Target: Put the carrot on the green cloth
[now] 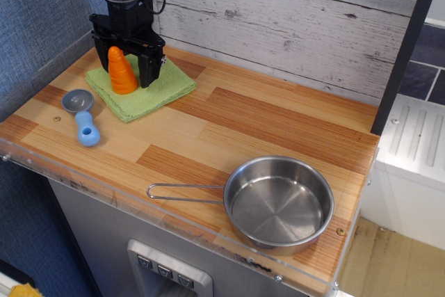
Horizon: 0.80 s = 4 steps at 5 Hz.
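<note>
The orange carrot [122, 73] stands upright on the light green cloth [163, 88] at the back left of the counter, wide end down and tip up. My black gripper [128, 69] hangs straight down over the cloth with its fingers on either side of the carrot. One finger [149, 69] stands apart from the carrot with a small gap showing. The other finger is mostly hidden behind the carrot. The gripper looks open and the carrot rests on the cloth on its own.
A light blue handled utensil [83, 117] lies on the wood counter in front of the cloth. A steel pan [278, 203] with a wire handle sits at the front right. A plank wall runs behind and a blue wall to the left.
</note>
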Available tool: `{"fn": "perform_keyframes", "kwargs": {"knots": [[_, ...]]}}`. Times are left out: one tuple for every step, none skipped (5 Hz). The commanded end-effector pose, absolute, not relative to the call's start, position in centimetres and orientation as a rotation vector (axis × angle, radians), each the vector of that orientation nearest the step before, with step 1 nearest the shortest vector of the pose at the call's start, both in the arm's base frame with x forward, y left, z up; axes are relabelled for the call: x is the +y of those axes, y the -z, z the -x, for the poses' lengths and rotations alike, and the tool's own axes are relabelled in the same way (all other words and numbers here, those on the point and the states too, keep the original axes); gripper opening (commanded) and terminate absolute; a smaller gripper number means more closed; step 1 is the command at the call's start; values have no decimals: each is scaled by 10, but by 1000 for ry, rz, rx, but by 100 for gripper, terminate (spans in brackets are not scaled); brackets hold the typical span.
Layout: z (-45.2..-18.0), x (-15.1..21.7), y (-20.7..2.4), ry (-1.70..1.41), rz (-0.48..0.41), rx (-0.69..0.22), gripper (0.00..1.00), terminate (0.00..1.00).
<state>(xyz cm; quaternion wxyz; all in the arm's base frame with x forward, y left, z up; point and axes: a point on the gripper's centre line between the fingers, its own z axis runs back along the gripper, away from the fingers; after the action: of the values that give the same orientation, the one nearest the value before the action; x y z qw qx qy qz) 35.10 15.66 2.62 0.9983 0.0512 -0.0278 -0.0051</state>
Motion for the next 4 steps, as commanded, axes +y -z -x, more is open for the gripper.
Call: {"fn": "perform_keyframes", "kwargs": {"knots": [[-354,162,-71,10,-129,-146,100,0],[-355,163,-90,8,-135,-177,100,0],[-355,163,-107,2,-139,-207,100,0],[-351,160,-120,1,-139,-233,100,0]]}}
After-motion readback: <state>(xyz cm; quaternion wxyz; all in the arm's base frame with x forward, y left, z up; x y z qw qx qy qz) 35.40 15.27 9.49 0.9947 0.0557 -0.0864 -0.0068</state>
